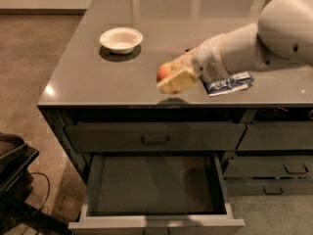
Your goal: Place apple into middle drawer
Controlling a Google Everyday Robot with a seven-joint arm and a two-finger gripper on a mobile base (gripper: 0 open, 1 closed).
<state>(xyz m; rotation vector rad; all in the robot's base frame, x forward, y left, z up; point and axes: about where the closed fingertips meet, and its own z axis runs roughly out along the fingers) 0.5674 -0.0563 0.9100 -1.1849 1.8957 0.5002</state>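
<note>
One arm [274,38] reaches in from the right side and stretches leftward over the grey table [88,82]. Its gripper [170,80] hangs just above the tabletop, close to the front edge and about midway along it. The tan fingers [180,78] are closed around the apple [164,71]. The fruit's red side faces left, and the rest of it is hidden behind the fingers. A small dark shadow [171,101] lies on the table right below, so the apple seems to be held clear of the surface.

Towards the back-left part of the table stands a white bowl [121,39], upright and well apart from the gripper. A blue packet [229,82] lies flat near the front edge, to the right of the gripper and partly under the arm.

Below the front edge sits a closed drawer front with a black loop handle [155,139]. Beneath that, the middle drawer [156,223] is pulled out towards the camera, with its flat dark bottom and thin grey side walls in view. Narrower handled drawers [293,168] sit to its right, shut.
</note>
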